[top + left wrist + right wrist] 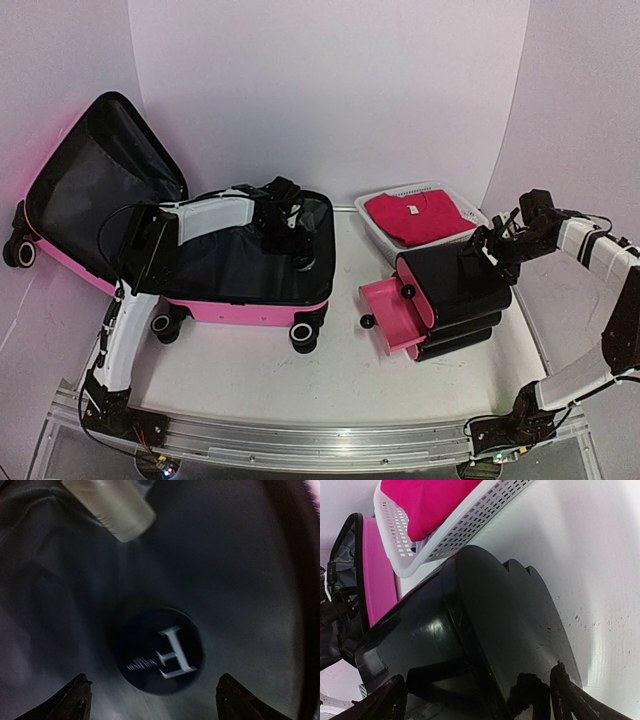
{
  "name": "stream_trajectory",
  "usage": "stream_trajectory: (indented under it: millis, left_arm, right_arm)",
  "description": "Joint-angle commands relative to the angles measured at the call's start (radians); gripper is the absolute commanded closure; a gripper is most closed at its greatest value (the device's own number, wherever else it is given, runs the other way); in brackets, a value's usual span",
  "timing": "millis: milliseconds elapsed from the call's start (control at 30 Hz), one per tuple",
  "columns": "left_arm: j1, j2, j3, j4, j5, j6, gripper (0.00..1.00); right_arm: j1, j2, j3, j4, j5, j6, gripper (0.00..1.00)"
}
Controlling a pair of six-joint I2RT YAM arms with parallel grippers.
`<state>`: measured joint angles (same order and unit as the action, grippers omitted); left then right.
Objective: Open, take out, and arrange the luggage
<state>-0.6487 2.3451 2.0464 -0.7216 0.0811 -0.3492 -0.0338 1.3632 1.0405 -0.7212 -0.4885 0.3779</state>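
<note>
Spread, empty left end effector (153, 681) over matte luggage (240, 310) lining — right end effector (478, 676) likewise above glossy cases (495, 620).

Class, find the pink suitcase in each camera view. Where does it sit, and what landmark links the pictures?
Top external: pink suitcase, lying open, left of centre.
Left wrist: its black lining fills the frame.
Right wrist: its pink side at the left edge.
Shared landmark: white basket, in the top and right wrist views.
</note>
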Motion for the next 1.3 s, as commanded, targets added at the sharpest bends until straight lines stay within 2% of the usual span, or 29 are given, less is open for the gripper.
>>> stream_trajectory:
  millis: [0,100,300,333,467,567,733,967,1267]
  left_arm:
    - [0.016,0.057,0.115,-0.019,0.051,0.036,0.12]
    - [0.032,0.096,0.151,-0.023,0.083,0.016,0.15]
    - [0.032,0.133,0.191,-0.021,0.144,-0.008,0.32]
    - [0.032,0.134,0.189,-0.022,0.134,-0.012,0.32]
    - [0.022,0.129,0.165,-0.022,0.082,0.005,0.21]
    - [0.01,0.127,0.143,-0.025,0.045,0.032,0.18]
    - [0.008,0.115,0.099,-0.026,0.078,0.036,0.17]
    - [0.007,0.071,0.078,-0.027,0.071,0.05,0.33]
    - [0.002,-0.142,0.03,-0.01,-0.038,0.09,0.49]
  right_arm:
    - [0.006,-0.012,0.041,0.014,-0.03,-0.008,0.02]
    - [0.006,-0.011,0.041,0.014,-0.031,-0.008,0.02]
    - [0.006,0.001,0.045,0.016,-0.036,-0.008,0.02]
    - [0.006,0.003,0.046,0.017,-0.037,-0.008,0.02]
    - [0.006,0.005,0.052,0.016,-0.039,-0.01,0.02]
    - [0.006,0.009,0.055,0.015,-0.042,-0.01,0.02]
    - [0.006,0.008,0.055,0.016,-0.043,-0.01,0.02]
    - [0.006,-0.002,0.061,0.014,-0.044,-0.005,0.02]
    - [0.006,-0.015,0.055,0.014,-0.044,-0.002,0.02]
